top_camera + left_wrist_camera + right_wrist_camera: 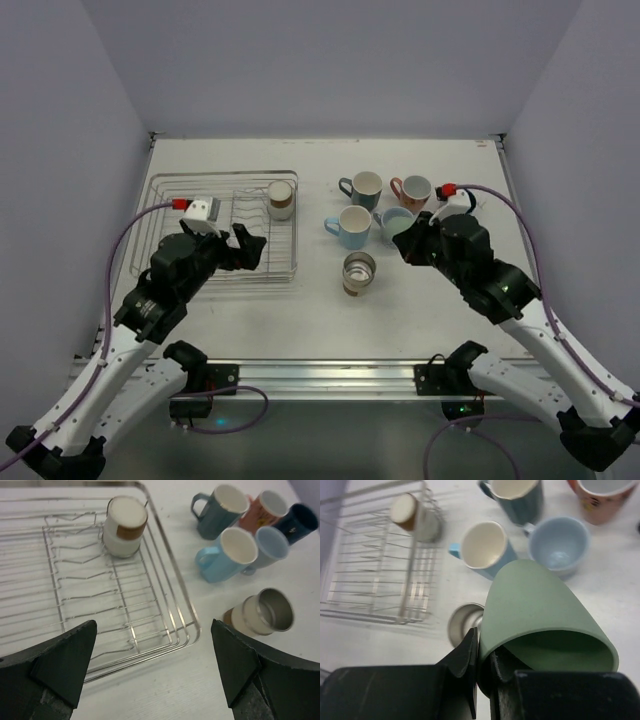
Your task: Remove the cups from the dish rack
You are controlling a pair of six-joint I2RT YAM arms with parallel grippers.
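Note:
The silver wire dish rack (pixel 200 235) sits at the left, and one beige tumbler (pixel 281 199) stands in its far right corner, closed end up (pixel 125 525). My left gripper (pixel 250 246) is open and empty over the rack's near right corner (pixel 155 655). My right gripper (pixel 482 645) is shut on the rim of a pale green tumbler (pixel 540 610), held above the table by the unloaded cups. On the table stand a grey-teal mug (pixel 362 187), a salmon mug (pixel 413 190), a light blue mug (pixel 352 226), a pale blue cup (pixel 559 544) and a metal-lined tumbler (pixel 359 272).
A navy mug (pixel 300 522) shows best in the left wrist view, behind the pale blue cup. The cups crowd the middle of the table, right of the rack. Purple walls close in the table on three sides.

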